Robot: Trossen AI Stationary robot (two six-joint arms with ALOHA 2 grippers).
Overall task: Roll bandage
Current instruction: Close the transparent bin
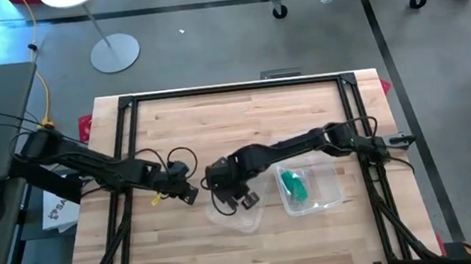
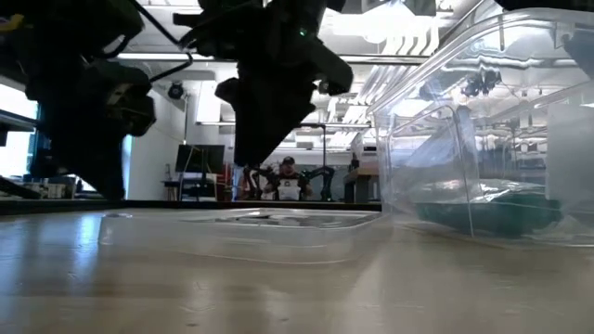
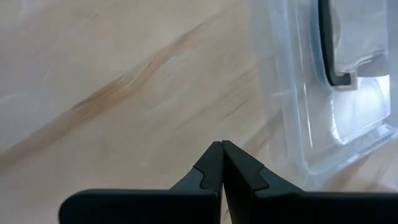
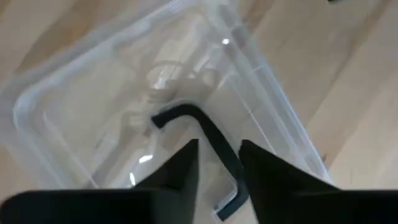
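A: Where is the bandage (image 1: 294, 187)?

B: It lies as a green bundle inside the clear box (image 1: 331, 194), on the wooden table (image 1: 243, 118) at about four o'clock from the table's middle. In the low view it shows as a dark green mass behind the box wall.

A: And the right gripper (image 1: 248, 199)?

B: It hangs over the clear lid (image 1: 244, 220), which lies flat on the table just at nine o'clock of the box. Its fingers (image 4: 180, 168) stand a little apart, one on each side of the lid's black handle (image 4: 205, 140), not pinching it.

A: The left one?

B: The left gripper (image 1: 191, 195) sits at nine o'clock of the lid, low over bare wood, its fingertips (image 3: 211, 163) pressed together on nothing.
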